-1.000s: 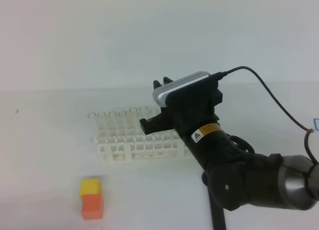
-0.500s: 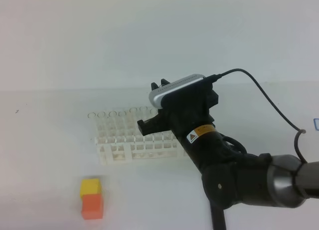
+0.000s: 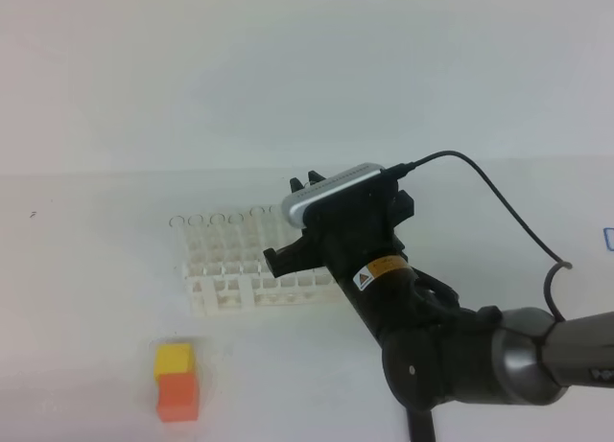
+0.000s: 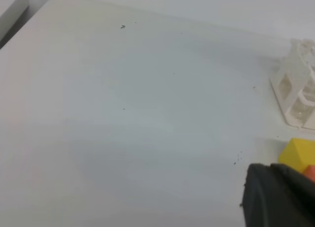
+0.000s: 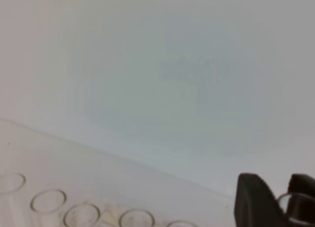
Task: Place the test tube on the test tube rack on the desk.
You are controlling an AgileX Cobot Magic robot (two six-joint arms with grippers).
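Exterior high view first: the right gripper [image 3: 305, 181] hangs over the right end of the test tube rack [image 3: 257, 261], its black fingers poking up just past the silver wrist camera [image 3: 331, 192]. From this angle the jaws are mostly hidden behind the camera housing, so what they pinch can't be read here. The rack stands on the desk [image 3: 86, 308], a row of tube rims along its far edge, off to the left of the jaws. Below and well to the left of the jaws sits a yellow-and-orange block [image 3: 177, 382].

Left wrist view now: the left gripper [image 4: 278, 195] shows only as a dark blurred lump at the bottom right, jaws clenched with nothing between them. Just beyond it lies the block, and further off the rack's corner.

Right wrist view: here's the answer. Two black fingers [image 5: 255, 201] at the lower right, part open, with the round glass rim of a test tube [image 5: 291, 203] sitting between them, so they are grasping it. To the left of the jaws, a line of tube rims stands in the rack below.
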